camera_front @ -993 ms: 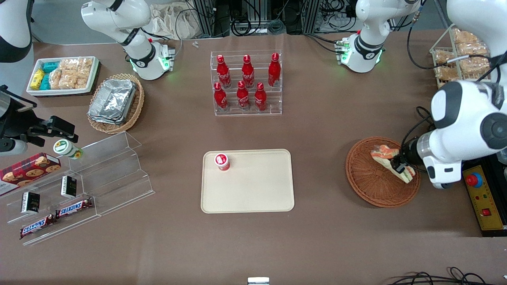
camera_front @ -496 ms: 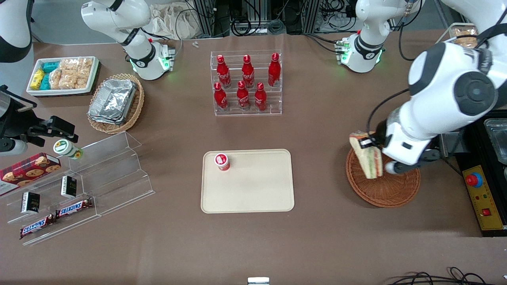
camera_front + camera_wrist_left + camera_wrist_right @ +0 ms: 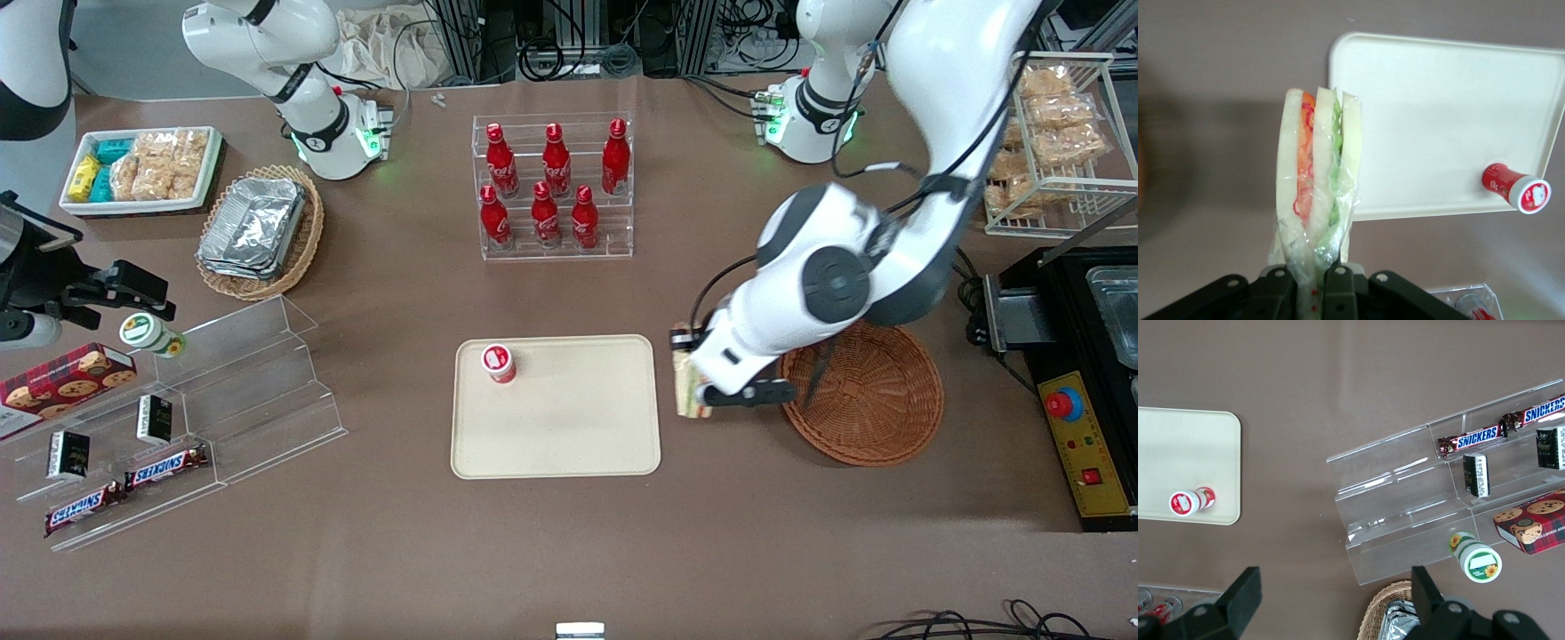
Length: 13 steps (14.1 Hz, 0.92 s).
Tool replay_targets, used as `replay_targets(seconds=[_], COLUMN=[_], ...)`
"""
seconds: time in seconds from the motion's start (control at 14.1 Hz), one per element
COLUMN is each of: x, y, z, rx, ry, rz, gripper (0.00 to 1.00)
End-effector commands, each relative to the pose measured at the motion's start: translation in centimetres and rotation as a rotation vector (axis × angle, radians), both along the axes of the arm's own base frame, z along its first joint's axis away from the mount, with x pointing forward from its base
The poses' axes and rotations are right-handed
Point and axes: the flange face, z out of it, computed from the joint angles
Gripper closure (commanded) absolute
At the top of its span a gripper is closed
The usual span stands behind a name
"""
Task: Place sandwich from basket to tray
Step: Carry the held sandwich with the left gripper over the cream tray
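The gripper [image 3: 689, 384] is clamped on the sandwich [image 3: 685, 388], holding it in the air between the basket [image 3: 876, 418] and the tray [image 3: 569, 436]. The sandwich hangs just beside the tray's edge, above the table [image 3: 711, 533].

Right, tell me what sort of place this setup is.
Probably a robot lab staged as a snack shop: cola bottles on a clear tiered rack, Snickers bars on acrylic steps, cables by the table's edge. The gripper holds the sandwich between basket and tray.

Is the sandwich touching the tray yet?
Apart. The left wrist view shows the sandwich clamped in the gripper, held in the air with the tray lying flat on the table off to one side.
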Motion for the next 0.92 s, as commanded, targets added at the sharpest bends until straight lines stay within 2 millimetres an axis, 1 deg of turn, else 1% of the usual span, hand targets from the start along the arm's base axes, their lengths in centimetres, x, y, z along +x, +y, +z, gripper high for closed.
replay_targets(seconds=[0.0, 0.07, 0.14, 0.21, 0.35, 0.5, 0.78, 0.85], x=[-0.2, -0.7, -1.0, -1.0, -1.7, -1.9, -1.9, -1.9], y=[-3.7, -5.0, -5.9, -6.1, -7.1, -7.2, -6.9, -7.0], z=[-3.2, -4.3, -5.2, -6.4, -8.7, -10.9, -14.1, -14.8], rx=[-0.02, -0.027, -0.026, -0.022, 0.0, 0.011, 0.047, 0.053], ry=[-0.027, -0.033, -0.046, -0.041, -0.034, -0.01, -0.013, -0.012], rz=[-0.054, -0.072, -0.088, -0.094, -0.127, -0.134, -0.131, -0.136], gripper=[1.0, 1.0, 1.0, 1.0, 1.0, 1.0, 1.0, 0.88])
